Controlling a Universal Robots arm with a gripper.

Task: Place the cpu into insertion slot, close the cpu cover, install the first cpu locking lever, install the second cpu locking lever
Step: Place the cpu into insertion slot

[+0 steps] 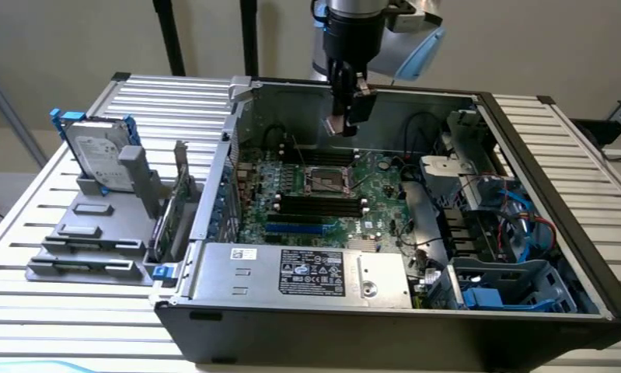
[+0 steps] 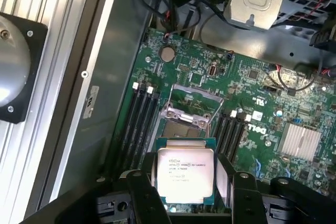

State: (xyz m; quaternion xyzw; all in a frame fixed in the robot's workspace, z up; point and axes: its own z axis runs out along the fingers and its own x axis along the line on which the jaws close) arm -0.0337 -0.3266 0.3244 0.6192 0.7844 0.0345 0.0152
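Note:
My gripper [image 1: 343, 123] hangs over the open computer case, above the motherboard [image 1: 321, 194]. It is shut on the cpu [image 2: 185, 170], a pale square chip with printed text held flat between the two black fingers [image 2: 143, 192]. The insertion slot [image 2: 176, 130] lies a short way ahead of the chip, a dark square socket between the black memory slots [image 2: 137, 121]. Over the socket's far side the cpu cover [image 2: 187, 116], a silvery frame, stands tilted up and open. From outside, the socket [image 1: 329, 180] lies below and slightly nearer than the gripper.
The case walls [image 1: 232, 140] ring the board. A silver power supply [image 1: 300, 272] sits at the case's near side. Cables and a blue drive cage [image 1: 507, 287] fill the exterior view's right. On the slatted table at its left, a hard drive [image 1: 98, 151] stands in a grey rack.

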